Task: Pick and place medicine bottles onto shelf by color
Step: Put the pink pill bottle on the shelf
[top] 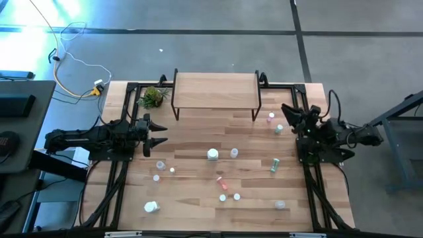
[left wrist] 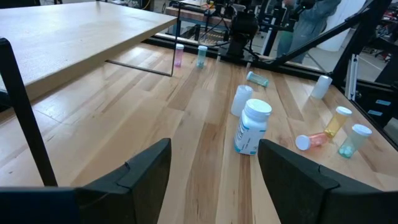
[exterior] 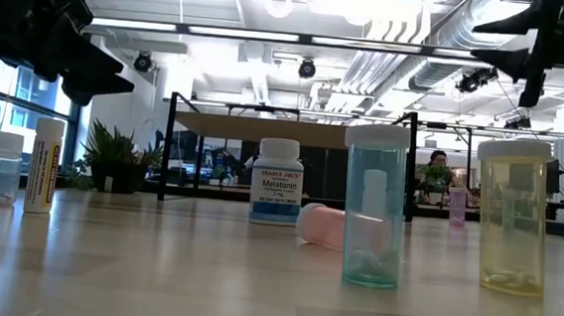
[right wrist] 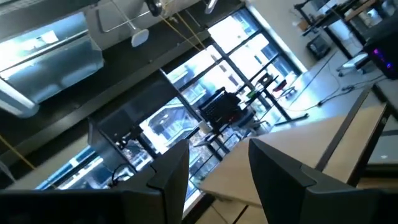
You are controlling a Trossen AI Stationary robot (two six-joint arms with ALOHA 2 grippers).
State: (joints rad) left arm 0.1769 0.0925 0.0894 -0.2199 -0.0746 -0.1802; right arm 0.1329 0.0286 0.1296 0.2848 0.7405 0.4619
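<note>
Currently nothing is sitting on the shelf (top: 215,89), so sorting is judged to be at its start. All the medicine bottles (top: 221,178) are lying or standing on the table (top: 192,132) in front of the shelf: a pink one (top: 270,118) and a green one (top: 278,129) are standing just off the shelf's right front leg, the white jar (top: 212,154) and a smaller white bottle (top: 233,153) are standing in front of the shelf's middle, and the rest are spreading farther from it toward the table's near edge.

Both grippers are holding nothing. The left gripper (top: 157,131) is hovering off the shelf's left front corner with its fingers (left wrist: 140,174) spread, facing the white jar. The right gripper (top: 289,116) is waiting off the shelf's right front corner, beside the pink and green pair, with a clear gap showing between its fingers (right wrist: 171,171).

Handling, as a judgement: the bottles are small, rigid, smooth plastic and probably very light, so they are likely to slip or topple if nudged. Take hold across the round body just below the cap, jaws square to the wall. Bottles lying down, such as the pink one (left wrist: 311,140) with the white cap, are likely to roll.

Contents: in the low view the clear green vial (exterior: 373,206) and the yellow vial (exterior: 512,216) are each showing a few pale pieces at the bottom and are otherwise looking empty. The white jar is opaque, so its contents cannot be told.
</note>
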